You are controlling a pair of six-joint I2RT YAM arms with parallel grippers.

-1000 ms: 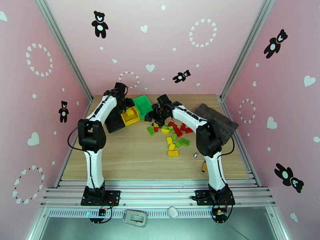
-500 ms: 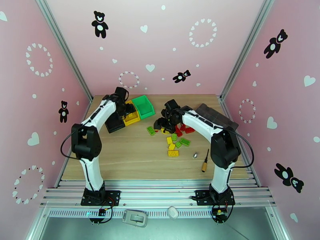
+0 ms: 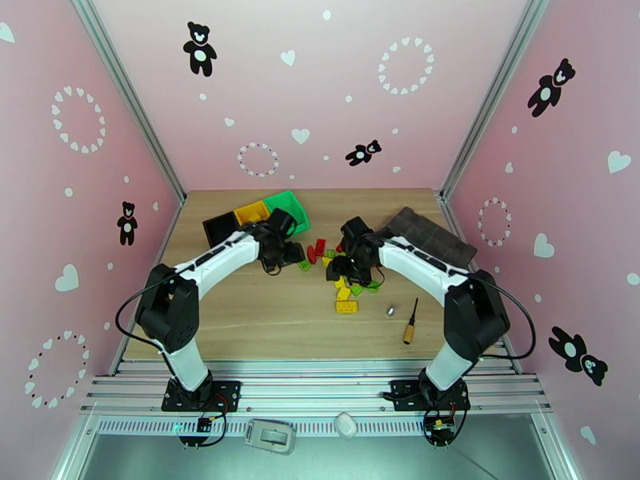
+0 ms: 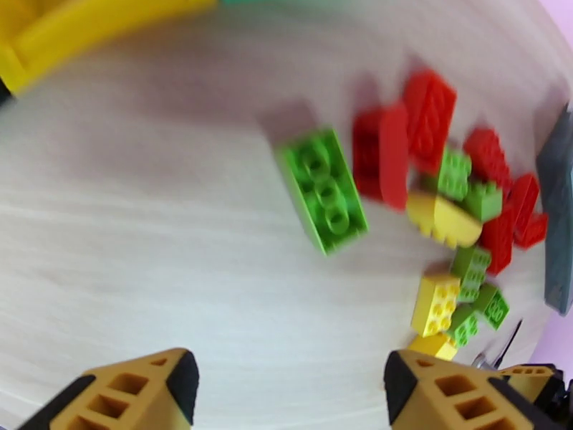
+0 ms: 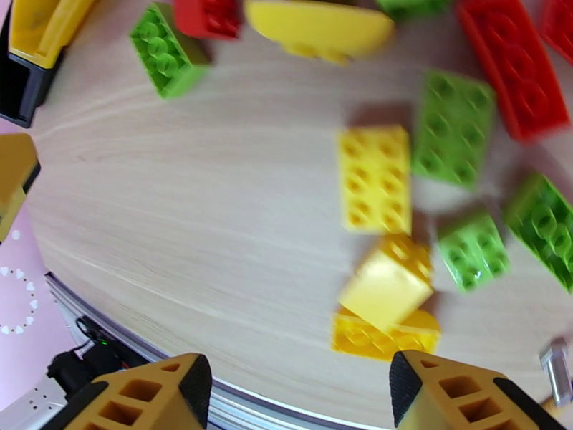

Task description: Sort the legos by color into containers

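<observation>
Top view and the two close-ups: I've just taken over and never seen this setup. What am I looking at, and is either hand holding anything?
Two white robot arms stand at the near edge of a wooden table. The wide picture looks down from above and behind them. Each close-up comes from a camera on a wrist; the tan tips at its bottom edge belong to that hand. The left hand and the right hand are both open and empty, above red, yellow and green bricks. Farther back on the left stand three bins, black, yellow and green. A dark tray and a pen-like tool lie to the right.
</observation>
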